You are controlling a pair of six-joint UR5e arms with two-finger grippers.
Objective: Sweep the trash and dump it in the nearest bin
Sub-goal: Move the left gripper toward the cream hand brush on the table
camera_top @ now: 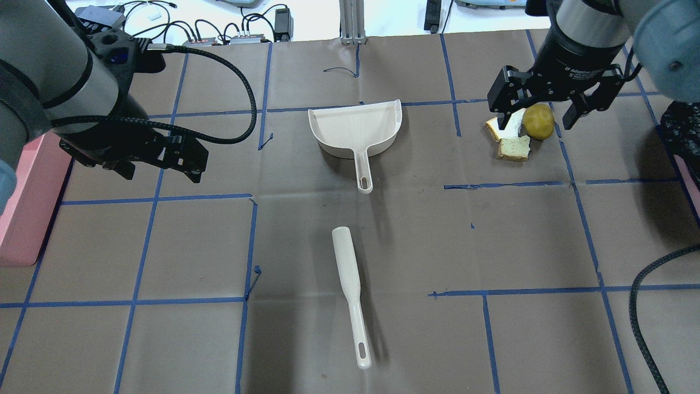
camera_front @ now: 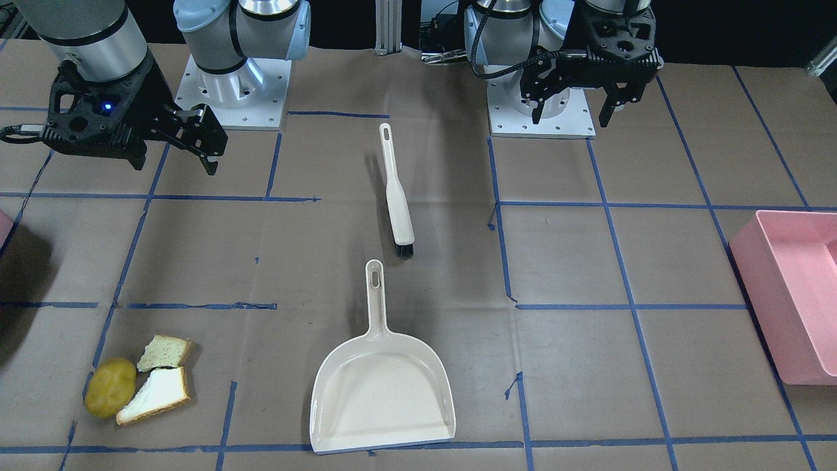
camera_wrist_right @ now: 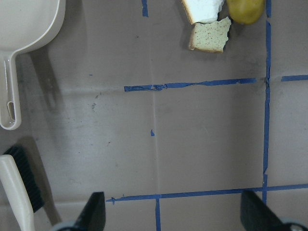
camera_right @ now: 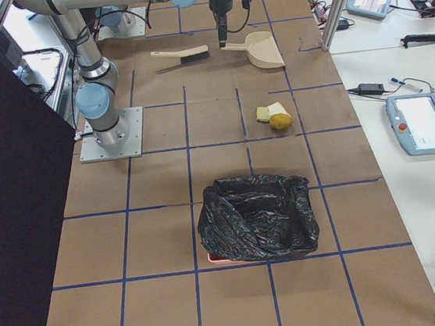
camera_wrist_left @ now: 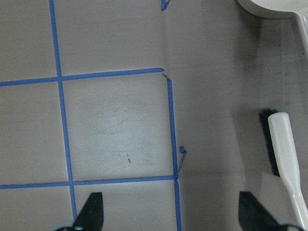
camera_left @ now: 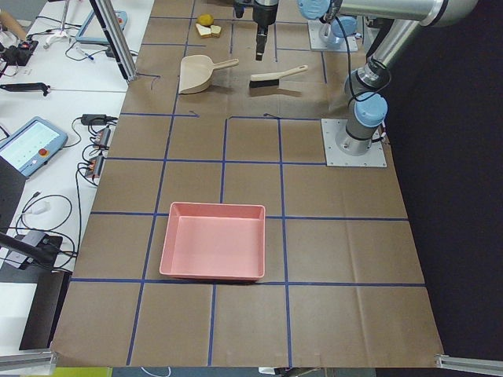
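Trash (camera_front: 155, 394) is lying in a tight cluster ahead of the right gripper (camera_front: 208, 140) and out to its right: a dull yellow-brown potato-like lump (camera_front: 110, 387) is touching one white bread slice, with a second, speckled slice (camera_front: 165, 353) just beside. The right gripper and left gripper (camera_front: 570, 118) are hanging high with fingers spread wide, holding nothing, probably because the brush (camera_front: 397, 196) and dustpan (camera_front: 382, 386) lying between them need grasping first. The bin (camera_front: 4, 227) (only a pink corner showing) is sitting farther out on the right gripper's side
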